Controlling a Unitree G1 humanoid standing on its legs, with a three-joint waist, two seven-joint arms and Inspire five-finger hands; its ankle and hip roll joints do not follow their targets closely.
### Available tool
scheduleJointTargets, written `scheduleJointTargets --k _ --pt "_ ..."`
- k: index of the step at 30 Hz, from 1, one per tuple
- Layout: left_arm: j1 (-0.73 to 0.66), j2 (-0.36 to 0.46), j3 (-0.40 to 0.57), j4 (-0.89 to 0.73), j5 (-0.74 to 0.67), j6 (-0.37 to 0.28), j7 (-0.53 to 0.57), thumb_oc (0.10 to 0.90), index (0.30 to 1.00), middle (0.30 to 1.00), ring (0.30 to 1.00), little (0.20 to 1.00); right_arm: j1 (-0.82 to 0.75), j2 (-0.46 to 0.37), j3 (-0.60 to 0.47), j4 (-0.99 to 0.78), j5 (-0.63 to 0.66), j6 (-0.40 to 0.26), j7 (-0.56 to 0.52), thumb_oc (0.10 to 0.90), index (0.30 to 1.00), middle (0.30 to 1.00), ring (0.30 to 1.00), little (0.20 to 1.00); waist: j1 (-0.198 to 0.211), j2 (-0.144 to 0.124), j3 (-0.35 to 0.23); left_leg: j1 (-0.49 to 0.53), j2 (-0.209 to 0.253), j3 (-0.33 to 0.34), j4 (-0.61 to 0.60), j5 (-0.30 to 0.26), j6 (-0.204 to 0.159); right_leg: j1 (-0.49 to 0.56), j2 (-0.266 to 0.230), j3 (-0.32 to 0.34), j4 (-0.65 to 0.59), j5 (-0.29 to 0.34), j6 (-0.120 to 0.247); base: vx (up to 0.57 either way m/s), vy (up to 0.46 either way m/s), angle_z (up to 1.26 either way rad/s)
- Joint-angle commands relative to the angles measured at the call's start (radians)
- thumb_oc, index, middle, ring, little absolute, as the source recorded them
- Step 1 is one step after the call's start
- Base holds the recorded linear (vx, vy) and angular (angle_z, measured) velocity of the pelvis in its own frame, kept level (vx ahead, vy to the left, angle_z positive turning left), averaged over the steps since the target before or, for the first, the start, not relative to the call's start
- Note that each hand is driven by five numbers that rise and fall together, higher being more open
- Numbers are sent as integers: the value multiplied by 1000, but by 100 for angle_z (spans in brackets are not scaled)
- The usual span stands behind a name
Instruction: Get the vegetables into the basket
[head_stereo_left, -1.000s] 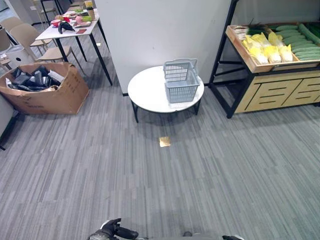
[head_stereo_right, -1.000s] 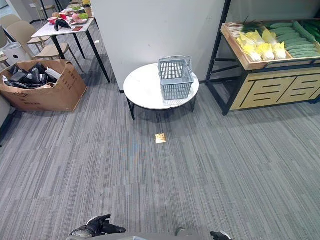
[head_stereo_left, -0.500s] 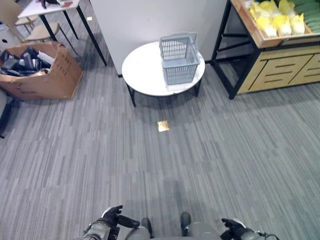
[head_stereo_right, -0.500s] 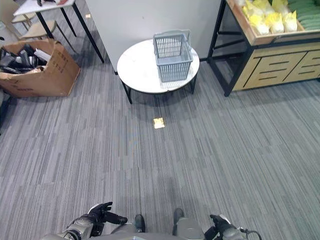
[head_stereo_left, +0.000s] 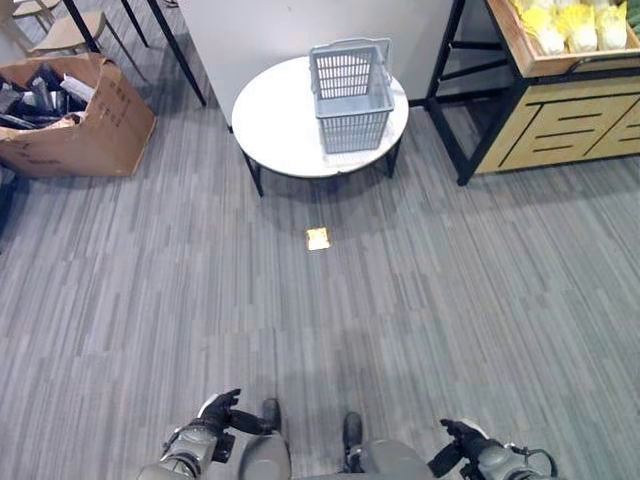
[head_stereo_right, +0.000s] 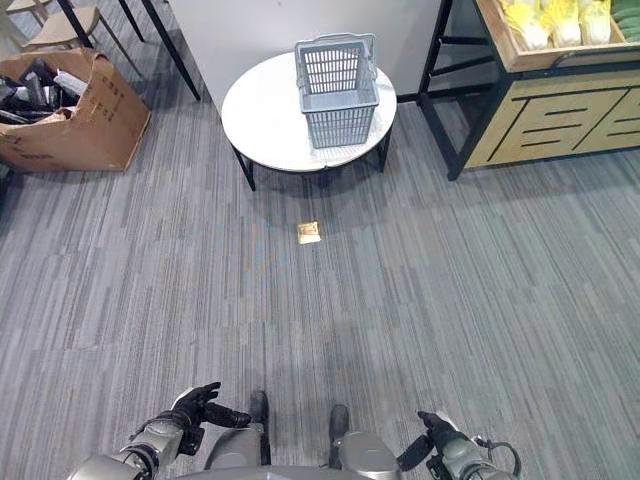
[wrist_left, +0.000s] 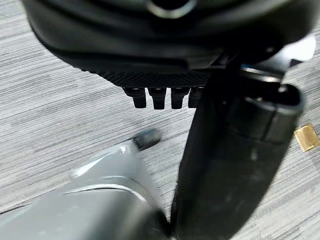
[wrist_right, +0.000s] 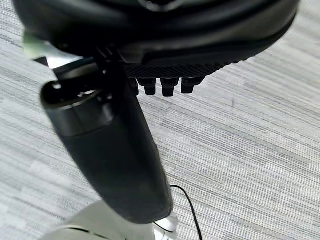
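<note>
Yellow bagged vegetables (head_stereo_left: 570, 22) were shelved far off at 1 o'clock, nearer the empty, loosely open right hand (head_stereo_left: 462, 447) than the equally slack left hand (head_stereo_left: 213, 421), with the grey slatted plastic basket (head_stereo_left: 352, 95) parked at 12.

Far ahead of you there's a round table (head_stereo_left: 285, 130) with a basket (head_stereo_left: 351, 94) sitting upright on its right half. Right of the table is a shelf unit (head_stereo_left: 545, 120), and the vegetables (head_stereo_left: 570, 22) are lying in its top tray, well apart from the basket. Off to the far left you've got a cardboard box (head_stereo_left: 75, 120) on the floor with a chair (head_stereo_left: 62, 30) behind it. A little floor plate (head_stereo_left: 318, 238) sits just near of the table.
</note>
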Motion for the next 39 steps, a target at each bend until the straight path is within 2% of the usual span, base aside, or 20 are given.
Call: scheduleJointTargets --k 1,5,7,8,10,12,13,14,16,18,21,23,25,27,30,33,37,39 --pt "76 -11 -29 51 34 21 -2 900 1000 1000 1000 1000 27 -18 0 1 -7 -9 4 900 1000 1000 1000 1000 18 25 -37 -22 8 32 -7 49 21 35 -67 82 74 -28 113 282 251 -29" --pt "86 -8 -24 59 45 22 -5 900 1000 1000 1000 1000 42 -6 -6 8 -16 -5 8 900 1000 1000 1000 1000 17 10 -61 -2 -10 64 0 34 34 59 -104 98 65 -29 132 158 233 -57" --pt "86 1 -25 58 54 20 -6 900 1000 1000 1000 1000 48 14 -5 5 -19 -3 17 900 1000 1000 1000 1000 23 -19 -72 -3 -56 98 57 -25 67 63 -165 123 69 2 175 181 411 -33" --pt "85 4 -26 57 57 20 -6 900 1000 1000 1000 1000 45 17 -2 4 -20 -3 18 900 1000 1000 1000 1000 25 -25 -73 -6 -65 104 69 -38 74 56 -175 129 71 12 181 113 389 -22" --pt "81 16 -29 50 60 18 -4 900 1000 1000 1000 1000 38 33 0 -12 -15 -3 18 900 1000 1000 1000 1000 31 -48 -75 -13 -111 117 83 -78 106 26 -216 147 85 106 214 55 371 -8" --pt "82 20 -34 47 64 17 -7 900 1000 1000 1000 1000 32 38 5 -21 -14 -3 18 900 1000 1000 1000 1000 34 -50 -74 -6 -128 122 78 -90 120 8 -229 153 110 142 222 22 297 -8" --pt "79 27 -36 44 69 16 -9 900 1000 1000 1000 1000 23 38 6 -30 -9 -3 18 900 1000 1000 1000 1000 35 -48 -68 6 -146 128 71 -104 139 -18 -237 149 172 179 223 25 314 -7" --pt "79 31 -36 43 69 17 -10 900 1000 1000 1000 1000 23 39 8 -34 -8 -2 19 900 1000 1000 1000 1000 35 -45 -65 15 -150 129 67 -110 147 -35 -237 146 214 186 217 23 317 -9" --pt "78 36 -34 44 72 18 -13 900 1000 1000 1000 1000 21 42 16 -43 -9 -3 22 900 1000 1000 1000 1000 34 -39 -58 50 -162 136 58 -127 161 -71 -238 113 277 202 207 33 192 -7" --pt "78 39 -31 45 74 21 -15 900 1000 1000 1000 1000 19 45 21 -48 -11 -2 23 900 1000 1000 1000 1000 31 -37 -50 90 -173 150 41 -138 167 -104 -245 60 287 206 199 75 156 -13" --pt "75 38 -35 44 72 22 -15 900 1000 1000 1000 1000 18 45 24 -49 -7 -3 22 900 1000 1000 1000 1000 24 -32 -39 117 -173 150 29 -145 167 -137 -224 36 265 170 191 73 55 -12" --pt "60 37 -44 45 74 21 -9 900 1000 1000 1000 1000 13 48 30 -46 -4 -5 18 900 1000 1000 1000 1000 13 -32 -21 141 -180 145 30 -164 164 -175 -204 6 189 145 193 110 -2 1" --pt "57 36 -45 44 73 20 -8 900 1000 1000 1000 1000 13 48 30 -46 -1 -6 15 900 1000 1000 1000 1000 7 -32 -14 154 -183 138 29 -172 162 -185 -201 -3 164 153 196 86 -14 4" --pt "52 29 -30 66 67 31 -3 900 1000 1000 1000 1000 16 50 30 -49 2 -7 11 900 1000 1000 1000 1000 -9 -34 -6 179 -192 125 32 -188 156 -214 -195 6 117 184 208 147 -41 12" --pt "85 16 -23 62 98 15 18 900 1000 1000 1000 1000 40 67 27 -42 7 -7 19 900 1000 1000 1000 1000 -8 -48 -5 226 -198 83 40 -221 143 -242 -208 -1 54 235 221 242 -163 25" --pt "88 14 -24 60 101 13 25 900 1000 1000 1000 1000 51 70 29 -43 11 -9 16 900 1000 1000 1000 1000 -6 -50 -13 235 -203 60 53 -236 138 -216 -206 -2 39 242 212 161 -152 58" --pt "87 4 -23 36 75 6 34 900 1000 1000 1000 1000 49 57 31 -44 20 -19 7 900 1000 1000 1000 1000 10 -34 -38 237 -163 30 78 -241 102 -169 -177 -48 36 208 185 170 -220 35" --pt "83 6 -23 28 71 1 47 900 1000 1000 1000 1000 43 50 27 -53 37 -25 0 900 1000 1000 1000 1000 12 -26 -44 242 -134 20 85 -221 79 -164 -160 -60 50 182 170 160 -258 15"
